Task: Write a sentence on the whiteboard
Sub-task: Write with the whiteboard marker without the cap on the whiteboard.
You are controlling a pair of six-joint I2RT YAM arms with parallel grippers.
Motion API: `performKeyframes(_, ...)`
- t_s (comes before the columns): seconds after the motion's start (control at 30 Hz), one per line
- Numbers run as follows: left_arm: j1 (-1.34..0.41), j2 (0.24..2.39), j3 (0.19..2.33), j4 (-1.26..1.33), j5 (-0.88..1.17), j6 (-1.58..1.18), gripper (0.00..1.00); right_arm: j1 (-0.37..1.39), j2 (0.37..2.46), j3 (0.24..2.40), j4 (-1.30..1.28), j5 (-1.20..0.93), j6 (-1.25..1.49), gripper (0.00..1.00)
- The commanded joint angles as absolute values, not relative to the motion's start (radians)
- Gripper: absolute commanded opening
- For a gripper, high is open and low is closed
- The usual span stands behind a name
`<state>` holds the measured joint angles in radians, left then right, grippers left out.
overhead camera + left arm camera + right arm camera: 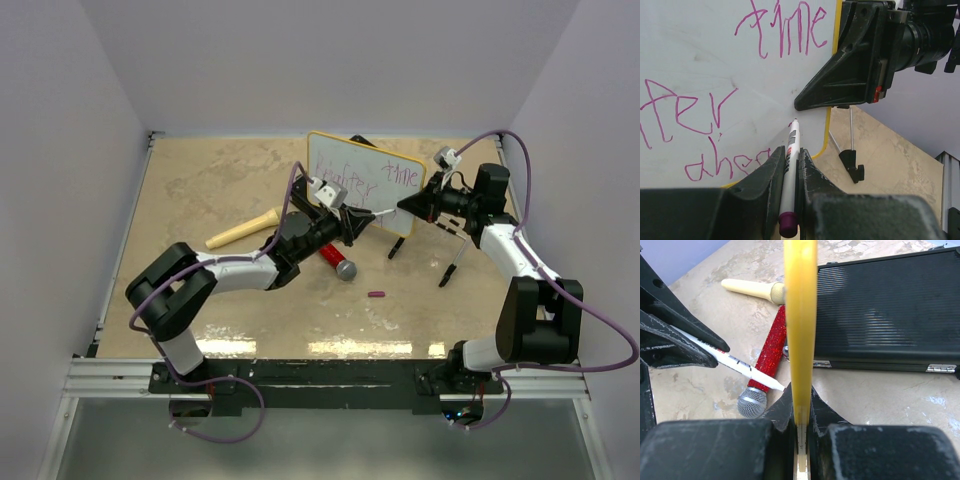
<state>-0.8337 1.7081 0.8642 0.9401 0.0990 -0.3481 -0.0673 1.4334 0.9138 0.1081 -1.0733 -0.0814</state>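
Left gripper [791, 155] pinches my marker [793, 134], tip at the whiteboard [700, 55] mid-frame, writing underway; next stroke, I judge, needs steady light pressure.

The whiteboard [715, 60] is smooth and a little glossy. The black case [885, 295] looks like ribbed plastic, slightly shiny. The red microphone [771, 352] is glittery, with a metal mesh head.

board [372, 168]: white, yellow rim | writing [785, 35]: magenta | marker [790, 155]: white, purple end | mic [770, 352]: glittery red, silver mesh head | case [880, 310]: black, ribbed | table [200, 195]: beige, marbled
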Motion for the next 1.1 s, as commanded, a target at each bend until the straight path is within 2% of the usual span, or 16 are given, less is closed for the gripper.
performKeyframes(0.0, -0.833, 1.729, 0.917, 0.996, 0.089, -0.345, 0.00, -0.060, 1.427, 0.917, 0.110, -1.109, -0.086, 0.00)
performKeyframes(1.07, -0.833, 1.781, 0.858, 0.957, 0.094, -0.356, 0.00, -0.058, 1.425, 0.919, 0.110, -1.111, -0.086, 0.00)
